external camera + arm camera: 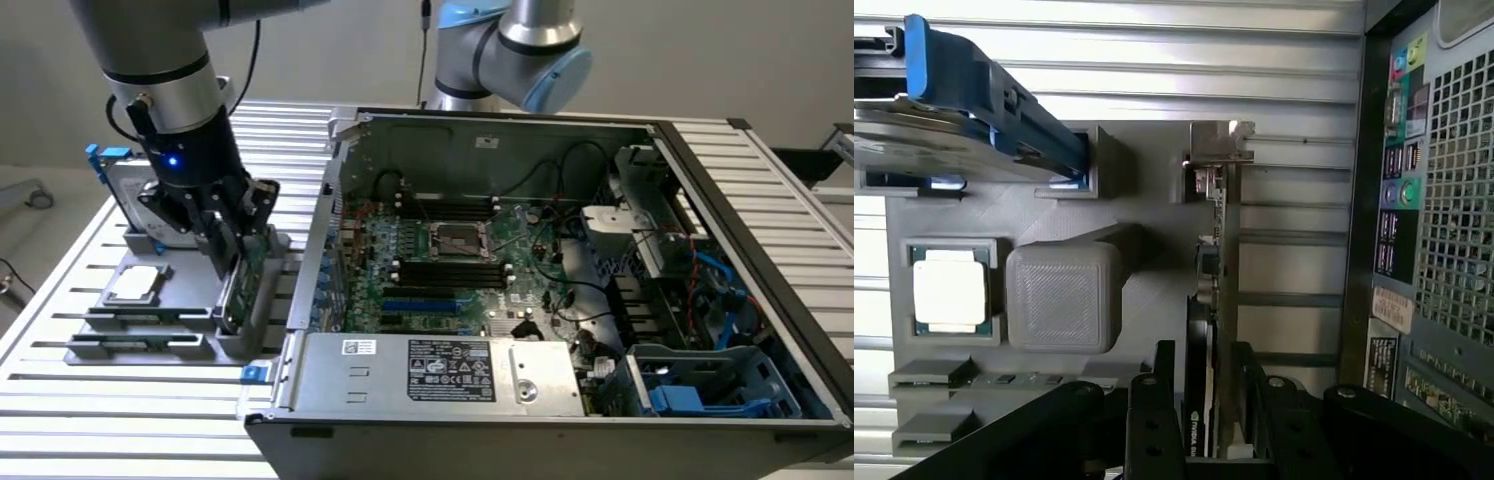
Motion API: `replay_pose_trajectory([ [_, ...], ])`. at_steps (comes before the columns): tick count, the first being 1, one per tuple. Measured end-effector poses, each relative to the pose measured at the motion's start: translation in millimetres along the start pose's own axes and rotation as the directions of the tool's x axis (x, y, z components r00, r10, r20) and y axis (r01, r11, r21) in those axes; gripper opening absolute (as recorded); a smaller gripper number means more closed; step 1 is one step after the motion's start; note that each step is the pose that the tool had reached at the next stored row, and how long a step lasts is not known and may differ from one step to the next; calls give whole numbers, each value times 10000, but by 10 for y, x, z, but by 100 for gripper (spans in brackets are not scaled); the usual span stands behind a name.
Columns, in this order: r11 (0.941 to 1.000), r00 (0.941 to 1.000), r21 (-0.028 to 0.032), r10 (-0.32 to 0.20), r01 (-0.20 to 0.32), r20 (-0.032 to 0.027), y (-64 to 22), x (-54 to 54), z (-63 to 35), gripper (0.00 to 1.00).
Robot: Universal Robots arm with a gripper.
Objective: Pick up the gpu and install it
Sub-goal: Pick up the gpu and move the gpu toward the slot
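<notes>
The gpu (236,290) stands on edge in a slot of the grey holder (167,322) on the exterior view's left, beside the open computer case (747,250). My gripper (238,252) is lowered over its upper edge, open, one finger on each side of the card. In the wrist view the gpu (1210,265) runs edge-on between the two black fingers (1154,400), with its black shroud on one face, green board on the other, and its silver bracket (1220,148) at the far end. A narrow gap shows on each side; my gripper (1204,365) straddles the card without clamping it.
The holder also carries a silver hard drive with blue rails (124,190), a processor chip (138,285) and dark memory sticks (134,345). Inside the case lies the motherboard with blue expansion slots (416,303). A second robot arm (514,50) stands behind the case.
</notes>
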State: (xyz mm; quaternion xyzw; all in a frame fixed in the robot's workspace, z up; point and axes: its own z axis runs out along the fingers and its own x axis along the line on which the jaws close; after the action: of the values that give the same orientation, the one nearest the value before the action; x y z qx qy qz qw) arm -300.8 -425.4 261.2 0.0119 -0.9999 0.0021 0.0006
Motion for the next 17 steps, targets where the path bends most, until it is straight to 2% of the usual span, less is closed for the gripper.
replay_pose_trajectory([
  [7, 10000, 10000, 3, -2, 2, 2, -6, -1, 117, 36],
  [17, 10000, 10000, 8, 0, 0, 2, -5, -1, 135, 36],
])
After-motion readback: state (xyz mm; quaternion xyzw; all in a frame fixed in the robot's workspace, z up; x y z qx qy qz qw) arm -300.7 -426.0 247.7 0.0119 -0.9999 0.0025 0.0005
